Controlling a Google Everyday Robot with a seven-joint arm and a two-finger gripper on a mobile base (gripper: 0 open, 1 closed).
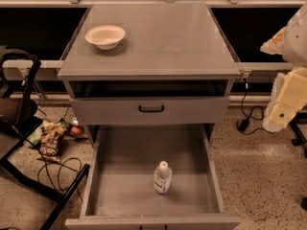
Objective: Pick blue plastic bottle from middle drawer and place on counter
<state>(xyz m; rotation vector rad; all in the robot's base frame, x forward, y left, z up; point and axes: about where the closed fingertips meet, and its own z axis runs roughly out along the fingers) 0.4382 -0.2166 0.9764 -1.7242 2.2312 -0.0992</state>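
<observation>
The blue plastic bottle [162,177], clear with a white cap and a pale label, stands upright on the floor of the open middle drawer [120,190], right of its centre and towards the front. The counter [163,42] is the flat grey top of the cabinet above. My gripper [283,110] hangs at the right edge of the view, beside the cabinet and higher than the counter. It is well to the right of the bottle and higher, and holds nothing that I can see.
A cream bowl [105,36] sits on the counter's back left. The closed drawer front with a black handle [151,109] lies above the open drawer. A black chair frame [19,123], snack bags [50,140] and cables [62,169] lie on the floor to the left. A plug and cable [243,123] lie to the right.
</observation>
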